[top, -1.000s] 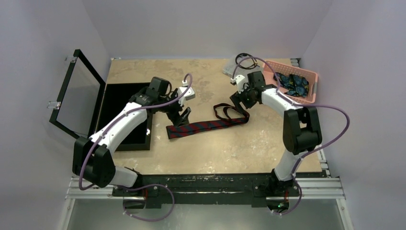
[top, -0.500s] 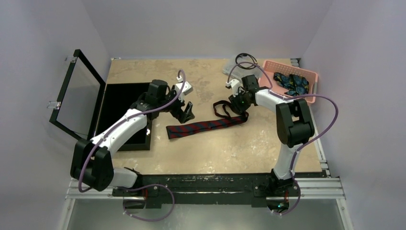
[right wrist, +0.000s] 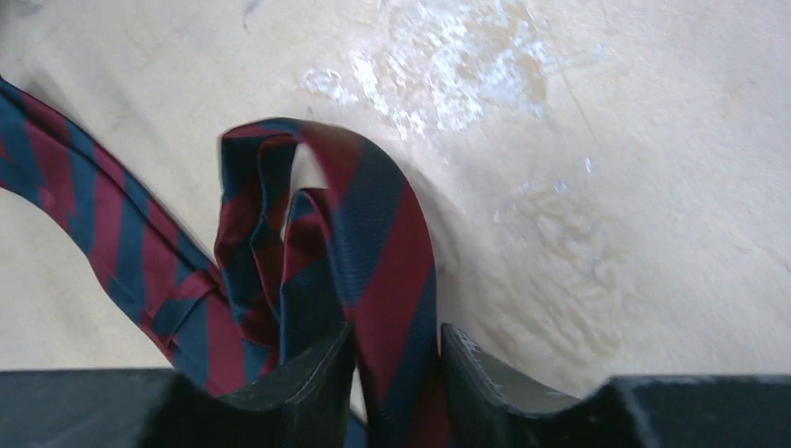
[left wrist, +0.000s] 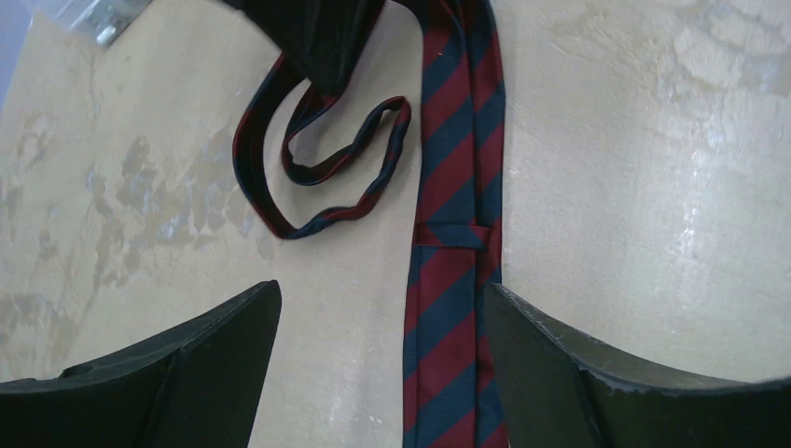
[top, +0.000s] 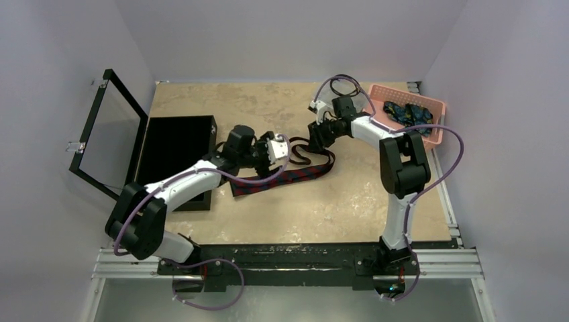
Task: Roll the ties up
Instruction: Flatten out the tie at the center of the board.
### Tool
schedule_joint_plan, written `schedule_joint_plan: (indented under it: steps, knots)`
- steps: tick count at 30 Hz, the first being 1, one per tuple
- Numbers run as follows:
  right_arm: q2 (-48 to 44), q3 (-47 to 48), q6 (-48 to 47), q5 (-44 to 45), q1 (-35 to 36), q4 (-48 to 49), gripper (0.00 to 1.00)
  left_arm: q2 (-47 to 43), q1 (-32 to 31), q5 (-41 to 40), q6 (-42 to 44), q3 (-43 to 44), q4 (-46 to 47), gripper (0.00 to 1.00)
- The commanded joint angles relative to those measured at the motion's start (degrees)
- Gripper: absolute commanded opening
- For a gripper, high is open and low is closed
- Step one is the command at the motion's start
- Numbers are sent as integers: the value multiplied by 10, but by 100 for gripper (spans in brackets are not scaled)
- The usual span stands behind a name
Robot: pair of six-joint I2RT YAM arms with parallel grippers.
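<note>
Maroon tie (top: 295, 176) unrolled, counter (top: 335, 215) middle. My right hand (right wrist: 396, 347) pinches narrow part; left hand (left wrist: 381, 297) spread over wide part. Blue ties (top: 408, 117) wait in far-right corner basket (top: 436, 104).

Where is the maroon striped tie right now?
In the top view the maroon tie lies mid-table between the black case and the pink basket; the right gripper pinches its folded end, the open left gripper hangs over its flat length.
</note>
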Motion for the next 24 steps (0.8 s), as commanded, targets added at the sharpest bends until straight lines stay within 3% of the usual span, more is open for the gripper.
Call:
schedule_joint_plan:
  steps: [1,5,14,19,22,24]
  knots:
    - [13,44,54,-50,0,-2,47,38,-53,-32,217,18,15,76]
    - [-23,34,82,-14,-28,10,64,99,-83,-34,269,83,-50,61]
    - [-129,-24,119,-40,-138,-3,65,229,-95,-5,320,221,-132,43]
    - [-175,-55,106,-59,-158,-21,64,271,-98,9,286,269,-182,41]
    - [-206,-79,89,-79,-159,-42,63,301,-102,-19,271,285,-177,50]
    - [-225,-103,86,-90,-159,-45,62,312,-104,-38,265,292,-161,50]
